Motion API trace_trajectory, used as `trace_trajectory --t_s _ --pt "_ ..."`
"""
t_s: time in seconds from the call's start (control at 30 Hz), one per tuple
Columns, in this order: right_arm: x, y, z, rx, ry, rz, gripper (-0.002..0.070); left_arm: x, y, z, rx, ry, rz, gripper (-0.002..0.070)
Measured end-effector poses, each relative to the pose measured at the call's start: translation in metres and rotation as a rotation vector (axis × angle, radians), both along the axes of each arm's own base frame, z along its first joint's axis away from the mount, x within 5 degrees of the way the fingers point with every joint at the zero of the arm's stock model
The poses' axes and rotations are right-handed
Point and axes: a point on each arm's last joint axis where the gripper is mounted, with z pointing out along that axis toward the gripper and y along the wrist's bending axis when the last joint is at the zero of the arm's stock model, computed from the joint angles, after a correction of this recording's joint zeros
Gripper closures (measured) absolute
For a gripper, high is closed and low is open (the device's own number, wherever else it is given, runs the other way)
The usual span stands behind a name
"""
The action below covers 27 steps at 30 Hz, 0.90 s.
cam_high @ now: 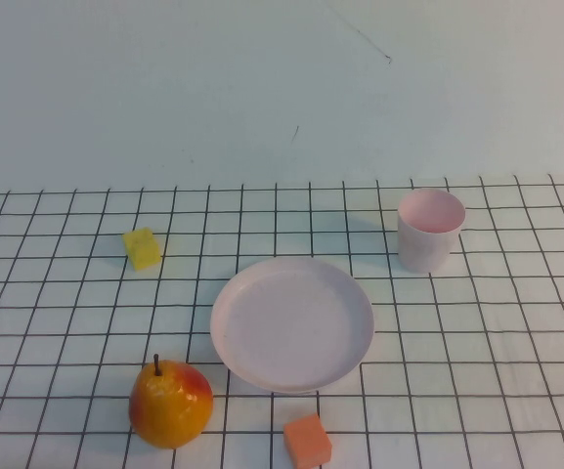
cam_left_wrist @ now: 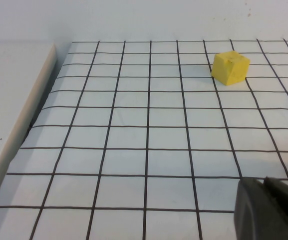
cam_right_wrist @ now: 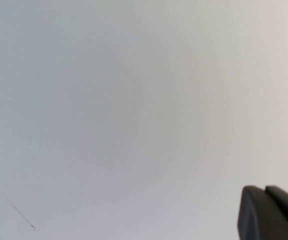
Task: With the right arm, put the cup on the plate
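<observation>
cup (cam_high: 430,231) stands upright on the gridded table (cam_high: 516,332), off to the right and a little behind the plate (cam_high: 292,323), apart from it with a strip of grid showing between them. its mouth faces up and nothing is in it. plate sits flat near the middle of the table, bare.

yellow cube (cam_high: 143,248) lies to the left of the plate, well apart from it. pear (cam_high: 170,403), red and yellow with its stem up, rests at the near left, close to the plate's front edge but not touching. orange cube (cam_high: 307,441) lies just in front of the plate at the near edge of the view.

neither arm shows in the high view. left gripper (cam_left_wrist: 267,210) appears only as a dark tip in the corner of its wrist view, above the grid with the yellow cube (cam_left_wrist: 230,67) well ahead of it; its two fingertips look pressed together. right gripper (cam_right_wrist: 269,214) likewise shows as a dark tip against a plain pale surface, its fingertips together with only a thin seam between them, holding nothing.
</observation>
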Motion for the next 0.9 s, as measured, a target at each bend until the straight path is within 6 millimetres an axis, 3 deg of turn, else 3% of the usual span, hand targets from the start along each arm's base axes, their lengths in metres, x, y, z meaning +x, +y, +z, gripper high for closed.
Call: trace_trajectory --t_s 0.1,0.2,0.37,0.5,0.67,0.9 --pt "0.0 0.0 0.003 0.001 0.013 -0.001 0.0678 0.0 0.0 0.0 0.0 0.0 0.0 0.0678" --pt "-0.003 0.0 0.019 -0.023 0.077 -0.013 0.0678 0.0 0.0 0.0 0.0 0.0 0.0 0.0678" --pt "-0.013 -0.002 0.067 -0.033 0.182 -0.046 0.0678 0.0 0.0 0.0 0.0 0.0 0.0 0.0678" --pt "-0.002 -0.003 0.093 0.01 0.407 -0.043 0.0678 0.0 0.0 0.0 0.0 0.0 0.0 0.0678" --pt "0.038 0.005 0.119 -0.047 0.725 0.078 0.0678 0.0 0.0 0.0 0.0 0.0 0.0 0.0678" --pt "0.134 0.026 0.124 -0.163 1.122 0.428 0.0678 0.0 0.0 0.0 0.0 0.0 0.0 0.0678"
